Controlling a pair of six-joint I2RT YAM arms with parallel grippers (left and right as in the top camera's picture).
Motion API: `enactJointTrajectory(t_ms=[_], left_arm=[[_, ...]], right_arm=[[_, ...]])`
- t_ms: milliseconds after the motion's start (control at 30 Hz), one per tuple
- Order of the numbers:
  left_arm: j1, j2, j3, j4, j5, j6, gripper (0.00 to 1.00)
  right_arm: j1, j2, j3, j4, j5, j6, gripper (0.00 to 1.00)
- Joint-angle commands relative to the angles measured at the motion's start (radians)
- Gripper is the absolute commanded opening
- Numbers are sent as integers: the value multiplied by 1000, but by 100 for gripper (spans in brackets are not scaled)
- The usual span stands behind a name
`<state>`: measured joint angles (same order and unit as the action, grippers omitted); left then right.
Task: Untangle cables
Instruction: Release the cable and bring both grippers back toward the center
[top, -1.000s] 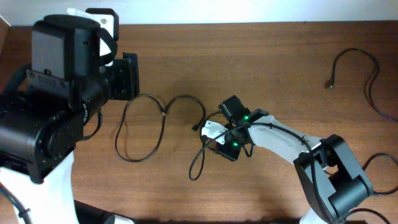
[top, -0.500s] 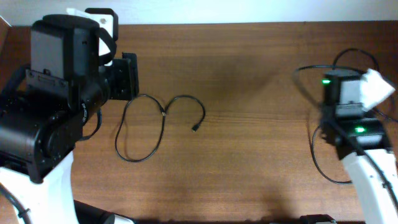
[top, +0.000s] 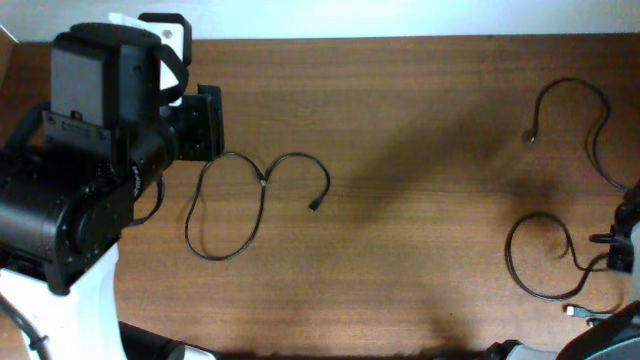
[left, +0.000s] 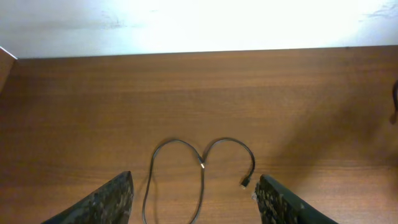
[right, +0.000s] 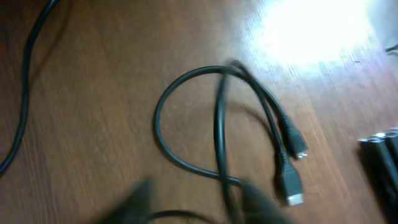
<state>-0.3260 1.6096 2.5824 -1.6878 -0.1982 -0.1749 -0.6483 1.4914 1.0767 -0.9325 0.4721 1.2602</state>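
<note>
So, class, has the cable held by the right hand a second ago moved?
Yes: that cable went rightward, far from the unmoved left cable.

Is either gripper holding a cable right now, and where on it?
Left gripper holds nothing; its cable lies loose on the table. The right gripper holds nothing either.

Overhead is sharp, a soft shadow crossing the counter (top: 420, 165). Left wrist blows out at 12 o'clock; right wrist is blurred, glare at 1 o'clock.
</note>
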Motion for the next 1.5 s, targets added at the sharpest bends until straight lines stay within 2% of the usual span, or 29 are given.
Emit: enactJointTrajectory(t_ms=[0,133,200,267,300,400,433,467,600,667,700,733,767,800,833,867,900,933,967,1033,1067,1133,1200,1233,1333,1400,1467], left_arm=[[2,-6,0,0,0,17,65],[2,-6,0,0,0,17,65],[2,-6,0,0,0,16,64],[2,-6,0,0,0,17,65],[2,-6,0,0,0,16,64],[2,-6,0,0,0,16,65],[2,-5,0,0,0,16,66],[2,-5,0,0,0,17,66],[2,17,-13,3,-2,17,66],[2,37,-12,2,-8,21,65],[2,58,-13,0,-8,21,63],[2,91,-13,11,-8,35,63],[2,124,-13,6,-4,34,63],[2,168,-13,3,-21,19,64],[2,208,-13,0,-106,-62,56],[-13,242,-16,56,-293,-112,52],[-35,243,-16,173,-357,-80,65],[-47,233,-16,314,-360,-26,87],[-52,228,-16,452,-359,23,99],[-52,227,-16,735,-356,256,99],[-51,218,-16,761,-350,266,99],[-51,181,-30,702,-338,261,99],[-51,29,-274,785,-341,262,99],[-51,-78,-470,867,-357,333,99],[-48,-327,-911,1057,-394,436,99],[-24,-423,-1094,1096,-394,437,99],[12,-460,-1255,1067,-389,360,99]], right_arm=[[-5,7,-7,75,-96,-137,94],[42,-32,3,108,-96,-243,95],[166,-118,15,185,-93,-363,94],[409,-218,18,306,-92,-662,95],[566,-238,18,340,-114,-920,94],[878,-223,18,369,-137,-1271,95],[969,-222,18,369,-176,-1370,94],[1039,-222,18,369,-187,-1388,94],[1180,-222,18,304,-544,-1623,94],[1184,-222,18,286,-515,-1621,94],[1184,-222,18,294,-433,-1617,94],[1184,-223,19,347,-258,-1492,95],[1184,-223,24,359,-182,-1441,100],[1184,-223,42,361,-92,-1398,100],[1184,-223,57,361,-65,-1397,100],[1184,-223,73,361,-60,-1397,100],[1184,-223,79,362,-60,-1397,100],[1184,-223,79,362,-60,-1397,100],[1184,-223,79,360,-61,-1397,100],[1184,-223,79,344,-77,-1374,99],[1184,-223,79,330,-80,-1370,99],[1184,-223,79,319,-78,-1363,99],[1184,-223,79,310,-78,-1363,99],[1184,-223,79,306,-78,-1363,99],[1184,-223,79,293,-79,-1362,99],[1184,-223,79,285,-79,-1355,99],[1184,-223,79,280,-80,-1355,99]])
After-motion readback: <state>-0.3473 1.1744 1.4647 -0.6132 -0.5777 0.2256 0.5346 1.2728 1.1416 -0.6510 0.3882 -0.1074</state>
